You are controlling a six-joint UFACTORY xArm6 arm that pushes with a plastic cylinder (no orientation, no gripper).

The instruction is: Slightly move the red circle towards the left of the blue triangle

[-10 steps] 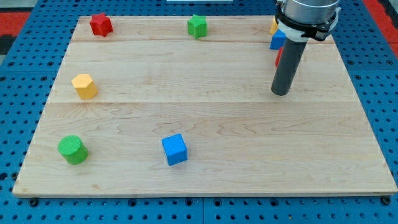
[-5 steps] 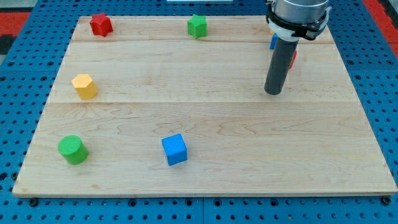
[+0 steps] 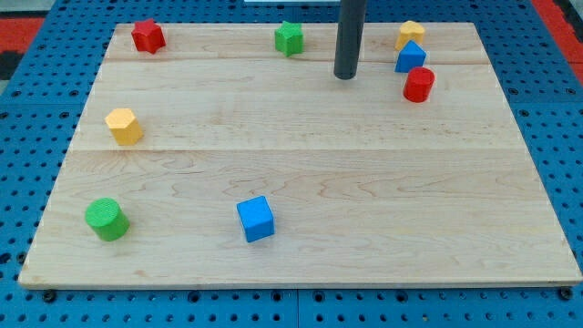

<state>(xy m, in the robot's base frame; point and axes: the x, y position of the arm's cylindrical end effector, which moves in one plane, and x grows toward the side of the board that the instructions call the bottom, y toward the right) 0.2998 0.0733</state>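
Observation:
The red circle [image 3: 419,84] stands near the view's upper right, just below and slightly right of the blue triangle [image 3: 410,57]. A yellow block [image 3: 410,35] sits right above the blue triangle. My tip [image 3: 344,76] rests on the board to the left of both, roughly a block's width or two from the blue triangle and touching no block. The rod rises straight up out of the view's top.
A green star [image 3: 289,37] lies left of the rod near the top edge. A red star [image 3: 147,36] is at the top left, a yellow hexagon [image 3: 123,126] at the left, a green circle [image 3: 107,219] at the bottom left, a blue cube [image 3: 255,219] at bottom centre.
My tip has moved up and to the left, from below the red circle to a spot left of the blue triangle. The red circle, blue triangle and yellow block now show fully.

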